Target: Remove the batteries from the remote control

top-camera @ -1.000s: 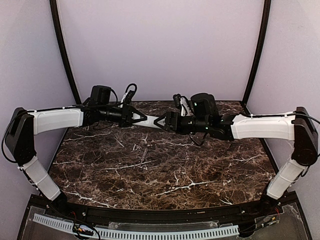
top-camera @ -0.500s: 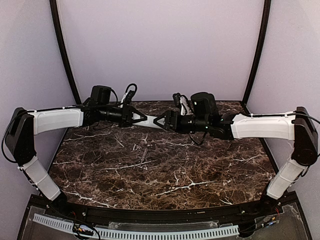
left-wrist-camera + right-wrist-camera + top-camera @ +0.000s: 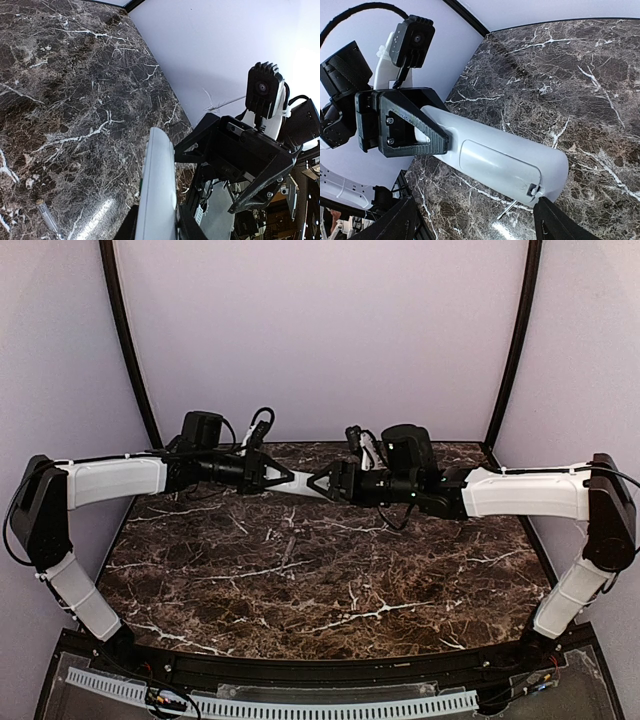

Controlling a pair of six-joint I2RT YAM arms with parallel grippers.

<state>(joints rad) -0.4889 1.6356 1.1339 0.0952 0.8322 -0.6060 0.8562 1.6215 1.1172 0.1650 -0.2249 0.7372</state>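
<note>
The remote control [image 3: 495,155] is a slim white bar held in the air above the marble table, back side toward the right wrist camera. Its battery cover is closed, with a small latch [image 3: 534,189] at the near end. The batteries are hidden inside. My left gripper [image 3: 156,227] is shut on the remote's far end, and one of its black fingers [image 3: 415,127] lies across the casing. My right gripper [image 3: 475,222] stands open around the remote's near end, and its right finger [image 3: 560,222] sits just below the latch. In the top view the two grippers meet at the back centre around the remote control [image 3: 304,485].
The dark marble table [image 3: 320,580] spreads below both arms. A thin pale stick-like thing [image 3: 507,210] lies on the table under the remote, also seen as the stick [image 3: 46,214] in the left wrist view. Purple walls close in the back and sides.
The right gripper has stayed still at the remote's end. The left arm and the remote have stayed still.
</note>
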